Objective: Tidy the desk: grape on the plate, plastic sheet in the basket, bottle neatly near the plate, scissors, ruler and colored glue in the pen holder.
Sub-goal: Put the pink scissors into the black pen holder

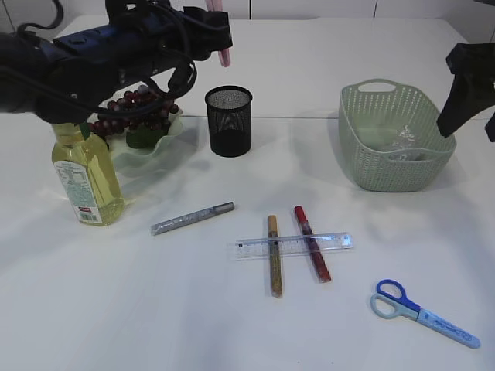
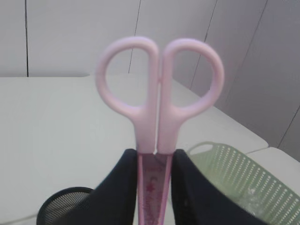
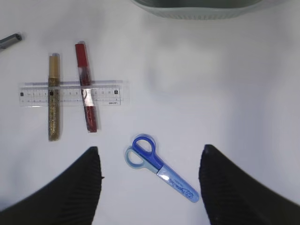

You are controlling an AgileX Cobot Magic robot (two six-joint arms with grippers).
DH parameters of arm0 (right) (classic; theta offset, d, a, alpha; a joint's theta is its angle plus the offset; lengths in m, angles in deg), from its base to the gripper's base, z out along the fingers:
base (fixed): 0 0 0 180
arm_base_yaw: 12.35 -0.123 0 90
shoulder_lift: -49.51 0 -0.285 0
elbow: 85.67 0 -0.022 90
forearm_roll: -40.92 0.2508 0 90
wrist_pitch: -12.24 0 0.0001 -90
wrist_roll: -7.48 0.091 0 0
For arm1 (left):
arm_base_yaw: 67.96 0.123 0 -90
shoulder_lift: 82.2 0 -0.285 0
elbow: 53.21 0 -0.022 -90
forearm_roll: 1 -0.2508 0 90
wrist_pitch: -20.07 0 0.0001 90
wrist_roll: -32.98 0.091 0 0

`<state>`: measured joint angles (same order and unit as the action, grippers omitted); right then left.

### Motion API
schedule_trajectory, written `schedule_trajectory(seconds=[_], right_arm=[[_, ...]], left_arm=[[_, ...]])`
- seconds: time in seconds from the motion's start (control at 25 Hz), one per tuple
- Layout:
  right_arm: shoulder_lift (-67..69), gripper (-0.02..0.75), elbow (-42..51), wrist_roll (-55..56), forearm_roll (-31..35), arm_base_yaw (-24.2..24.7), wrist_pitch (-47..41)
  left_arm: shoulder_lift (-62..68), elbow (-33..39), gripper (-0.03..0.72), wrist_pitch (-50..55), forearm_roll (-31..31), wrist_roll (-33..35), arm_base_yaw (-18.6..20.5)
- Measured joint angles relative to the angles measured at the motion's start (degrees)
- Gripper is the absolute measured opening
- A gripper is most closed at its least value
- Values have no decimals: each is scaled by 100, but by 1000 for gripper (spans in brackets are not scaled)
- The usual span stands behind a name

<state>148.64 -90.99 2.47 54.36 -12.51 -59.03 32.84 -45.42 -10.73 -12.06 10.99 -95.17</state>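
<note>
My left gripper (image 2: 154, 161) is shut on pink scissors (image 2: 157, 93), handles up, held in the air above and a little left of the black mesh pen holder (image 1: 229, 120). My right gripper (image 3: 150, 187) hangs open high over blue scissors (image 3: 161, 166) lying on the table. A clear ruler (image 1: 294, 245) rests across a gold glue pen (image 1: 274, 255) and a red one (image 1: 311, 242); a silver one (image 1: 192, 218) lies to the left. Grapes (image 1: 135, 108) sit on the green plate (image 1: 147, 154), the oil bottle (image 1: 87, 174) stands beside it. A plastic sheet (image 1: 402, 143) lies in the green basket (image 1: 360, 166).
The left arm (image 1: 93, 62) reaches over the plate and bottle. The basket stands at the back right, below the right arm (image 1: 468, 85). White table surface shows at the front left and between the pen holder and basket.
</note>
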Motion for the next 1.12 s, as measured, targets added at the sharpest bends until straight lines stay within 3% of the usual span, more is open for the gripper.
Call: schedule_trajectory(seconds=[0.64,1.12], right_arm=[[0,511,0,-31,-121,0,0],[0,511,0,-44,-173,0,0]], left_arm=[[1660,-2220,162,744,0,701,93],[2497,-3025,162,994,32,726,282]])
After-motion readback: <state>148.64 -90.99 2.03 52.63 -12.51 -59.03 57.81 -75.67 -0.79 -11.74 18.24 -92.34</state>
